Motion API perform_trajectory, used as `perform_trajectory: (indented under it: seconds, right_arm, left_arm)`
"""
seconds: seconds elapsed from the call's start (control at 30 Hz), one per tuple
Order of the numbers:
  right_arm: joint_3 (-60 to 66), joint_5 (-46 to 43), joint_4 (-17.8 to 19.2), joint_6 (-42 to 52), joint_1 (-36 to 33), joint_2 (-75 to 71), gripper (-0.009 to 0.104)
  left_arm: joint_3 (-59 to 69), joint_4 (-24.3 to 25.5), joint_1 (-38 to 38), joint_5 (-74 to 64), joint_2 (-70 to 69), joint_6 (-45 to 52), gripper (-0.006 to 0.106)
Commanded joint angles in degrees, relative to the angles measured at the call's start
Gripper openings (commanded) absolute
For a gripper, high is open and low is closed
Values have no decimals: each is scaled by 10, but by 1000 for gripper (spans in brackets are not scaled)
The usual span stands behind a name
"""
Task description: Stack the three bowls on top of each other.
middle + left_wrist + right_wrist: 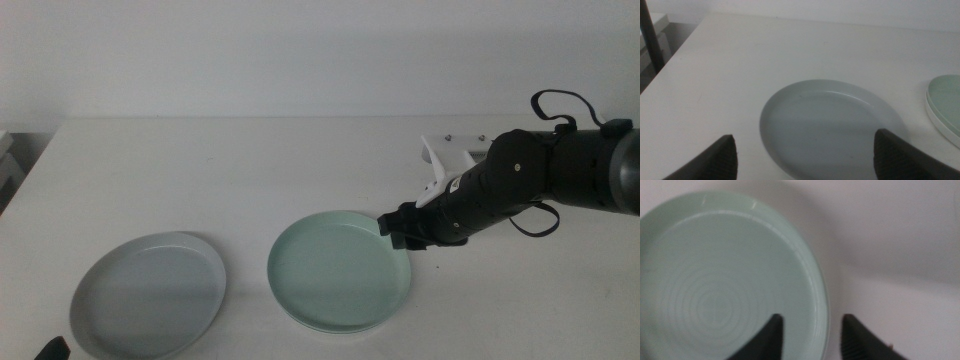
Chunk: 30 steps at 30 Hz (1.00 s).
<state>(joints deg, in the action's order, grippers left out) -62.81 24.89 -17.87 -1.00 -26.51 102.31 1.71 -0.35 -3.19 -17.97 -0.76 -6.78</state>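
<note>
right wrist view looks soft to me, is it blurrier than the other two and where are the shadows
Right wrist view: yes, softest; the mint green bowl and the right gripper, jaws open astride its rim, are smeared. Left wrist view: sharper on the grey-blue bowl, with shade across its floor; the left gripper edges look fuzzy. Middle view: fairly crisp, flat even light, faint shadow inside both bowls, no glare.

Two shallow dishes on a white worktop [250, 170]: a grey-blue bowl [148, 294] toward the near left, a mint green bowl [338, 270] just beside it to the right, apart and not touching. Beneath the green one, a pale second rim, colour hard to tell. Reaching in from the right, a dark arm with the right hand [398, 230] at the green bowl's far right rim, jaw spacing hidden. White bracket [447, 160] behind the arm. Dark tip of the left hand [50, 349] at the bottom edge.
</note>
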Motion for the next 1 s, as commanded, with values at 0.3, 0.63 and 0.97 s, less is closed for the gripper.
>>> perform_trajectory:
  seconds: [0.3,0.63,0.97]
  right_arm:
    - [-12,71,20,47,-1,-216,63]
    - [-6,151,16,120,-1,-458,63]
    - [83,180,17,124,-1,-692,63]
  left_arm:
    - [3,-5,0,42,-8,-8,90]
    - [3,-5,0,42,-8,-8,90]
    - [3,-5,0,42,-8,-8,90]
